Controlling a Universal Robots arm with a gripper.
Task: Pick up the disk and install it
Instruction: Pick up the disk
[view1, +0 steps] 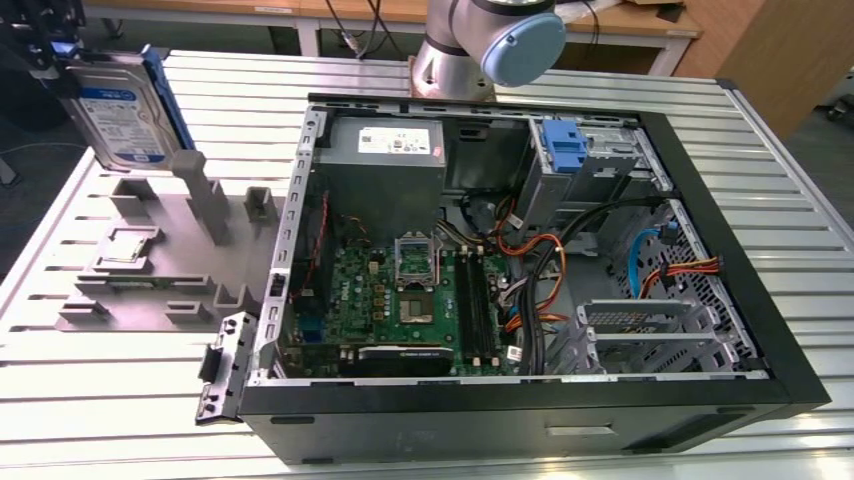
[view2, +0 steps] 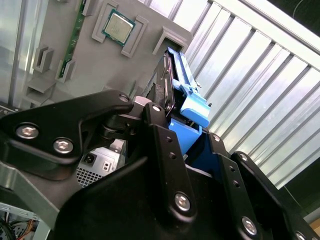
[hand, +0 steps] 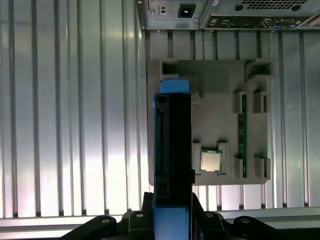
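Above grey fixture (view1: 160, 290) at exterior view's left, pincer (view1: 60, 58) is clamping disk (view1: 123, 112) upright by its edges. Prob. rigid, weighty, shock-sensitive; gripping blue rails (view2: 192, 107)/sides is looking safest.

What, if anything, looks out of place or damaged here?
Nothing stands out. The gripper holds the disk upright in the air near the grey fixture plate, outside the open computer case; nothing looks spilled or damaged.
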